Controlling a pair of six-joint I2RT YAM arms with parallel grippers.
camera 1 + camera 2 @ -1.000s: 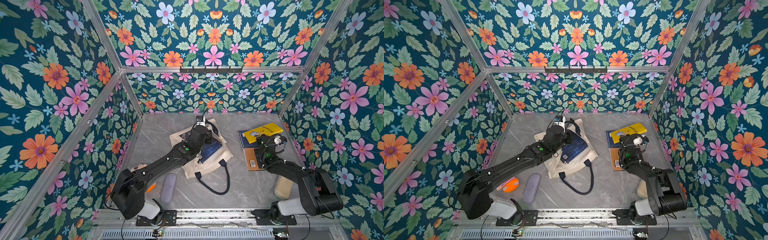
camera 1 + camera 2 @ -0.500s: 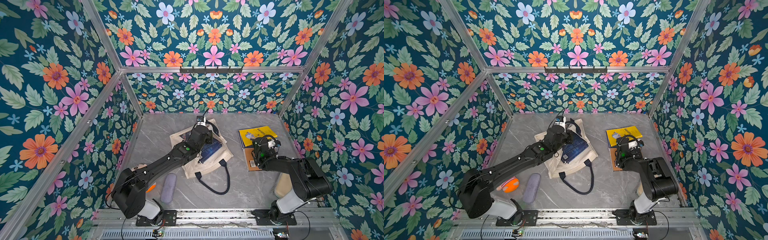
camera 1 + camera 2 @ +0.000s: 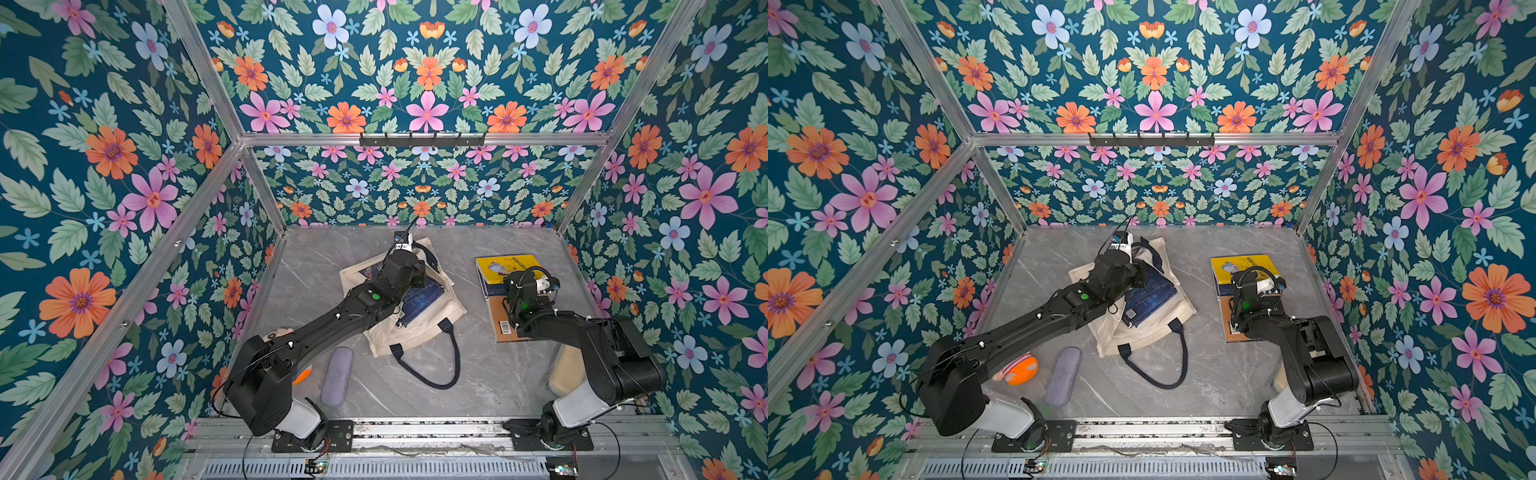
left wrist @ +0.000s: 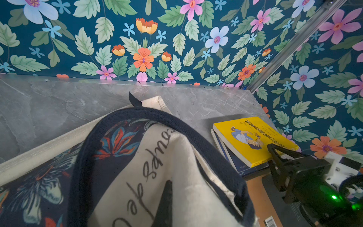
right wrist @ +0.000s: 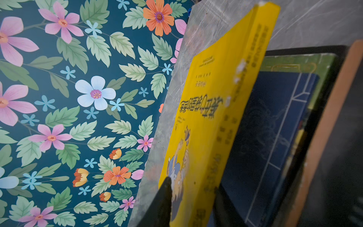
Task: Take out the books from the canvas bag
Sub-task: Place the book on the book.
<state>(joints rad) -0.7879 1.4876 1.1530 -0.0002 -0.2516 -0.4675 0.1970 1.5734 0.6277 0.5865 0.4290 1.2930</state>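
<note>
The cream canvas bag lies on its side at mid-table, with a navy book showing in its mouth in both top views. My left gripper is shut on the bag's upper cloth and holds the mouth up; only one finger shows. At the right, a yellow book is tilted over a navy book beside an orange-backed book. My right gripper is closed on the yellow book's near edge, one finger on each side.
A grey-lilac pouch and an orange toy lie near the left arm's base. The bag's navy handle loops toward the front. A cream object sits beside the right arm. Floral walls close three sides.
The right arm has brought the tilted yellow book over the stack and drawn in, and its jaws still hold it. The left arm has kept still with the bag.
</note>
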